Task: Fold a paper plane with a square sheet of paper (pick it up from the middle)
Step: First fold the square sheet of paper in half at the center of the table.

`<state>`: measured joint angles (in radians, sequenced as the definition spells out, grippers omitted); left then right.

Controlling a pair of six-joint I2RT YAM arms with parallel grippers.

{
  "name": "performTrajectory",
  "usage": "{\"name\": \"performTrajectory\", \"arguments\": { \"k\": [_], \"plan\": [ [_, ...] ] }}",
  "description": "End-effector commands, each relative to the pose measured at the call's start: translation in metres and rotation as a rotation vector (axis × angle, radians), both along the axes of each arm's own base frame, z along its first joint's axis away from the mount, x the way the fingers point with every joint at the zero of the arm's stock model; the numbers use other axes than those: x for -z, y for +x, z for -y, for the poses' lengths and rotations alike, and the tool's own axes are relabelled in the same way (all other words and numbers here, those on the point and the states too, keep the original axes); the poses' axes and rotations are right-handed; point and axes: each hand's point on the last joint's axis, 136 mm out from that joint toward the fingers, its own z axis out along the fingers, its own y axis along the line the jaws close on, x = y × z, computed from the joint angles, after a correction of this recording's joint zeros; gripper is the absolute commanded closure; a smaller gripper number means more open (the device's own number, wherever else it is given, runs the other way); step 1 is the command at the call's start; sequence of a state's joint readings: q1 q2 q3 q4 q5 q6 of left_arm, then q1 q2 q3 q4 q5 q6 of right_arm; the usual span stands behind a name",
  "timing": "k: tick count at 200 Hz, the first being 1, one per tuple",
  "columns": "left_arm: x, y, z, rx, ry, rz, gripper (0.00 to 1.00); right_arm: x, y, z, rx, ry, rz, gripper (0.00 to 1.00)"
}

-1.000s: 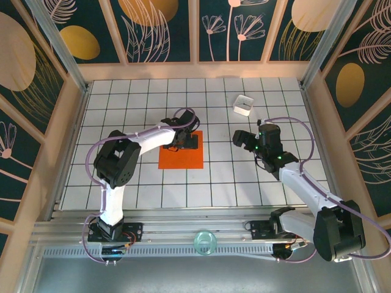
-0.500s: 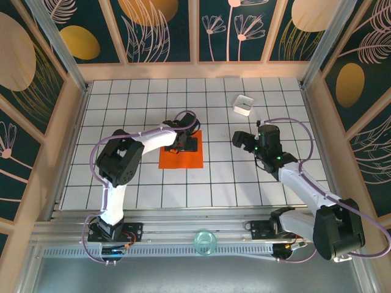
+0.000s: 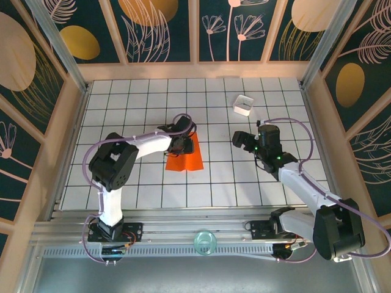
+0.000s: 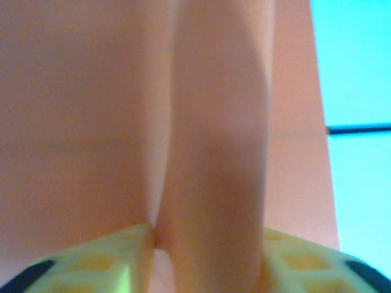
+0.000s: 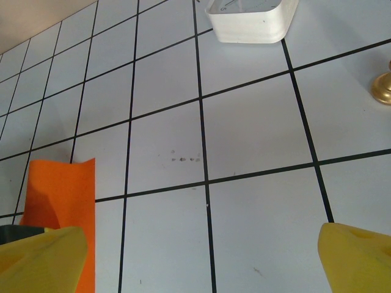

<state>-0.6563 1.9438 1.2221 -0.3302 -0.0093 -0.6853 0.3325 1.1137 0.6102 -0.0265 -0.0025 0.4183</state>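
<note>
Orange-red, the square sheet of paper (image 3: 185,160) sits puckered into a ridge on the table (image 3: 226,183); the left arm (image 3: 149,141) reaches over it, elbow bent, jaws pinching that ridge; the right arm (image 3: 299,180) hovers right of the sheet, jaws spread.

Bright even light; close-up paper (image 4: 91,110) blurred.

Blurred (too close): square sheet of paper (image 4: 91,110).
</note>
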Motion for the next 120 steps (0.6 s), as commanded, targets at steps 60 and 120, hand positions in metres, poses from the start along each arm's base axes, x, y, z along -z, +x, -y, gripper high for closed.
{"name": "performTrajectory", "arguments": {
  "k": [60, 120],
  "plan": [
    [-0.153, -0.054, 0.066, 0.140, -0.962, 0.102, 0.65, -0.033, -0.006, -0.021, -0.151, 0.041, 0.030, 0.03],
    [-0.059, -0.070, 0.054, 0.176, -0.824, -0.058, 0.62, -0.025, -0.041, -0.092, -0.424, 0.192, -0.030, 0.11]
  ]
}}
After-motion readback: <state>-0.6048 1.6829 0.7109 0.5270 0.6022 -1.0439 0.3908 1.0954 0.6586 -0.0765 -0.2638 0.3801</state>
